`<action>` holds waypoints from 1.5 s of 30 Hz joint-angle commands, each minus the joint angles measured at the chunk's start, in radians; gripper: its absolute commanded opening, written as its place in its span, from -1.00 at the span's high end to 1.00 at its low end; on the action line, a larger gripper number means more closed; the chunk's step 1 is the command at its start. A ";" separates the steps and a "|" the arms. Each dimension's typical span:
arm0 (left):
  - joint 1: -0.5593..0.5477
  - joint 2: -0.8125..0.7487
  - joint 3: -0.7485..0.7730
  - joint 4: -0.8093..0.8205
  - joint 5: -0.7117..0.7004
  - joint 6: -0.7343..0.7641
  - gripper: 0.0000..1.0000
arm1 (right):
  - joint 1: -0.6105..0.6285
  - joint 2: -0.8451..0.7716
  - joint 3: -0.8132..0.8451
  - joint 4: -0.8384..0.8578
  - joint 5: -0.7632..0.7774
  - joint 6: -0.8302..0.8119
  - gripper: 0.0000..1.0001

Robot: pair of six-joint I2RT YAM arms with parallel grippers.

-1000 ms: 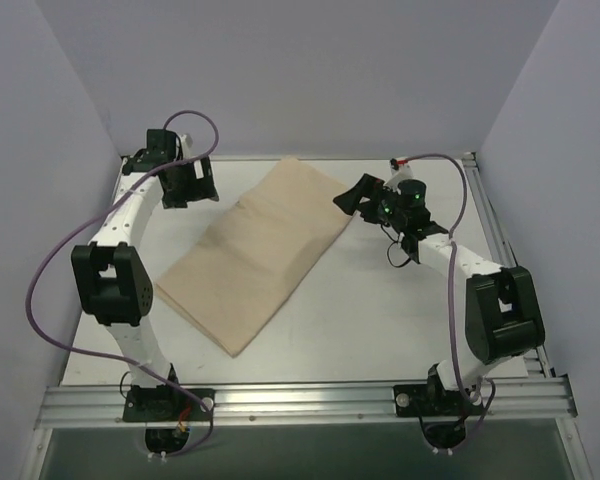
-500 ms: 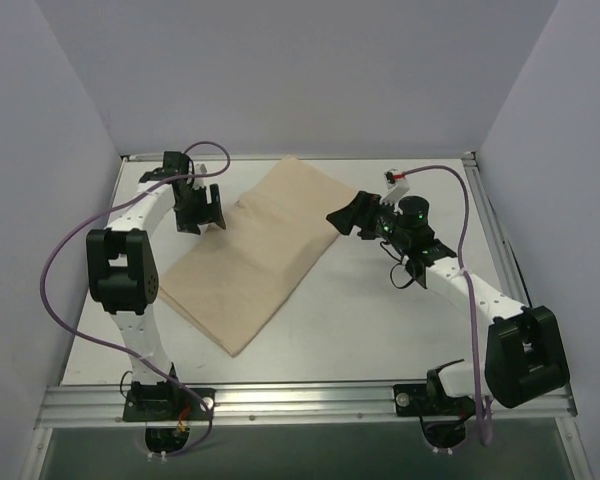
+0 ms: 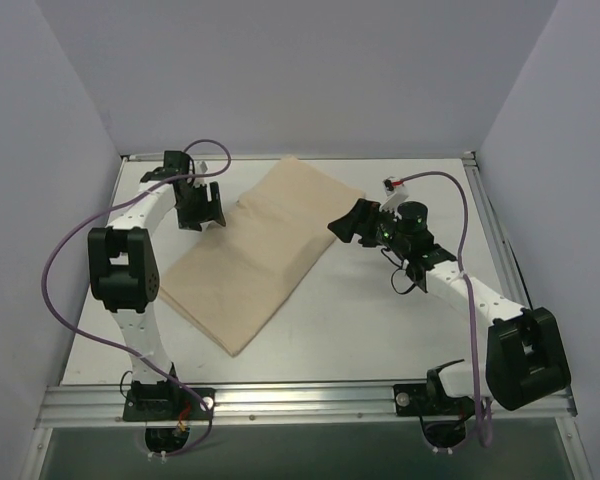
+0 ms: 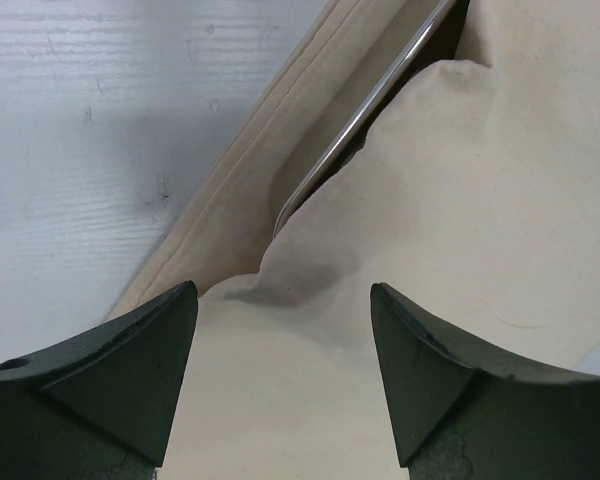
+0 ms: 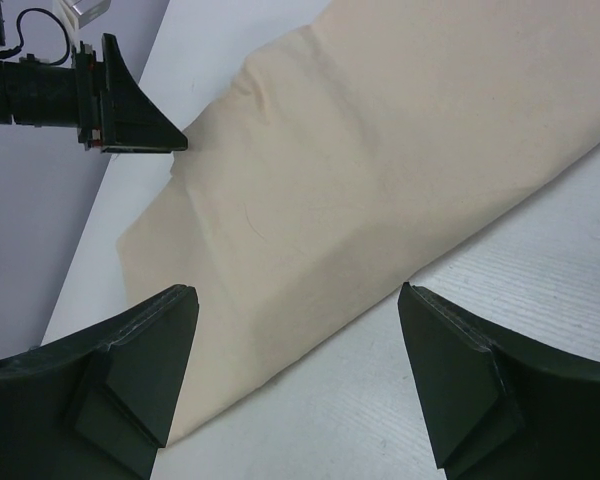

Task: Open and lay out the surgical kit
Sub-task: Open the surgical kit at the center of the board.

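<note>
The surgical kit (image 3: 255, 250) lies folded on a slant from the far middle of the tabletop (image 3: 380, 320) toward its near left corner, so I judge nearly all the opening is left to do. One flap gapes at its far left side, showing the steel tray (image 4: 360, 110) rim. My left end effector (image 3: 208, 220) hangs there, jaws apart and empty. My right end effector (image 3: 345, 222) is at the opposite edge, likewise apart and empty.

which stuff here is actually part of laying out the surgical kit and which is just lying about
Part of the job:
- beige wrap bundle, folded
- steel tray edge peeking from a fold
- left hand and right hand, both open, one at each side of the bundle

Not part of it:
- purple cables
- table
- metal rail
</note>
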 commanded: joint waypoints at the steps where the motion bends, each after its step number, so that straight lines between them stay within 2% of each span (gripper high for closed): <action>1: 0.003 0.040 0.052 0.046 0.038 0.025 -0.57 | 0.002 -0.036 0.011 0.009 0.007 -0.021 -0.67; 7: 0.003 0.056 0.028 0.066 0.051 0.012 -0.46 | 0.002 -0.038 0.020 0.004 0.004 -0.023 -0.67; 9: 0.002 0.056 0.032 0.063 0.053 0.008 -0.23 | 0.002 -0.039 0.022 0.003 0.003 -0.021 -0.67; 12: -0.003 0.039 0.031 0.060 0.038 0.003 -0.09 | 0.002 -0.039 0.025 -0.005 0.006 -0.023 -0.66; 16: -0.018 0.013 0.035 0.016 -0.034 0.005 -0.03 | 0.002 -0.041 0.028 -0.008 0.006 -0.020 -0.67; 22: -0.075 0.004 0.077 -0.083 -0.168 -0.009 0.21 | 0.005 -0.051 0.028 -0.017 0.017 -0.012 -0.67; 26: -0.124 -0.004 0.101 -0.116 -0.243 -0.009 0.45 | 0.005 -0.068 0.028 -0.032 0.027 -0.012 -0.67; 27: -0.132 -0.004 0.106 -0.130 -0.263 -0.011 0.59 | 0.007 -0.071 0.028 -0.038 0.030 -0.012 -0.67; 30: -0.155 -0.012 0.127 -0.149 -0.290 -0.015 0.85 | 0.010 -0.088 0.029 -0.054 0.038 -0.010 -0.66; 40: -0.239 -0.052 0.236 -0.264 -0.315 -0.038 0.95 | 0.011 -0.134 0.042 -0.124 0.075 -0.030 -0.67; 45: -0.305 -0.082 0.296 -0.296 -0.232 -0.047 0.95 | 0.011 -0.165 0.063 -0.204 0.133 -0.032 -0.68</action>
